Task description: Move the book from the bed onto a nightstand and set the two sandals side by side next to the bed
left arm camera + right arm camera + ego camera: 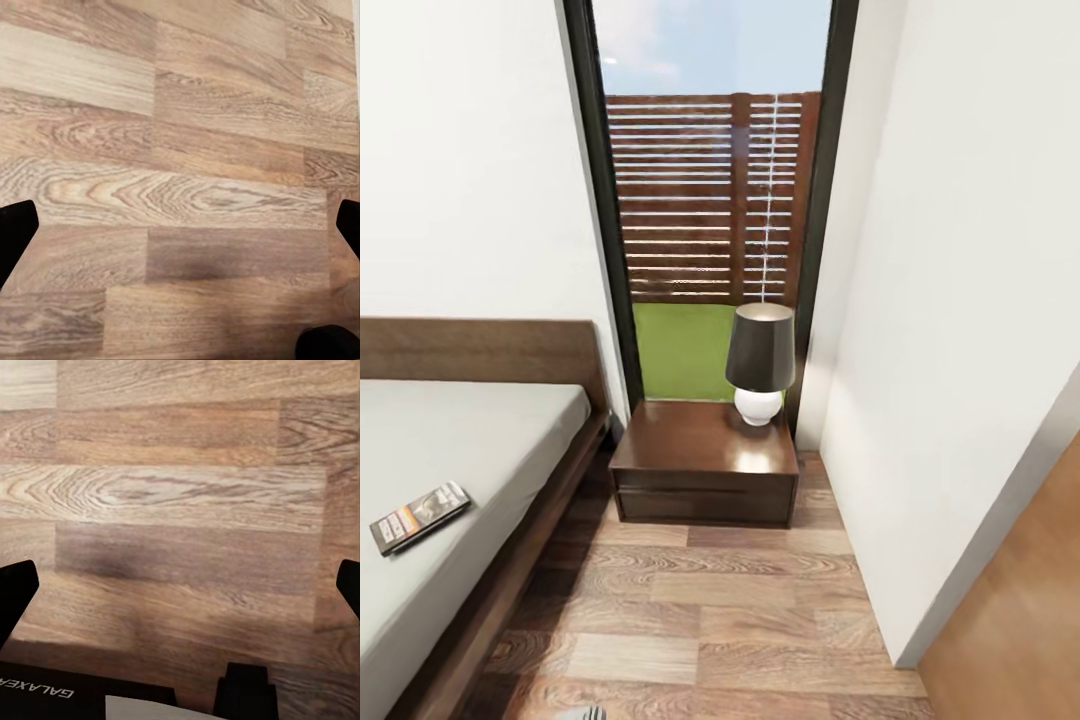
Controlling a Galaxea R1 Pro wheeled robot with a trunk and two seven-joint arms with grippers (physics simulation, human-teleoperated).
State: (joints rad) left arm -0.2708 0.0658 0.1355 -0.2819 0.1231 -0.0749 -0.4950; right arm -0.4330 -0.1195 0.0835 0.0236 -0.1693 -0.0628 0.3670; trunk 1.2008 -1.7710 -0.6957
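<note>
The book (418,516), a thin paperback with an orange band, lies flat on the light-grey mattress of the bed (460,440) at the left of the head view. The dark brown nightstand (705,462) stands beside the bed under the tall window, its left part bare. In the left wrist view my left gripper (180,229) hangs open over plank floor, black fingertips (15,232) far apart with nothing between. My right gripper (180,592) is also open above bare floor in the right wrist view. The sandals are out of view.
A lamp (760,365) with a dark shade and white base occupies the nightstand's back right corner. A white wall (960,350) runs close along the right, with a wooden panel (1020,620) at the lower right. Plank floor (700,620) lies between bed and wall.
</note>
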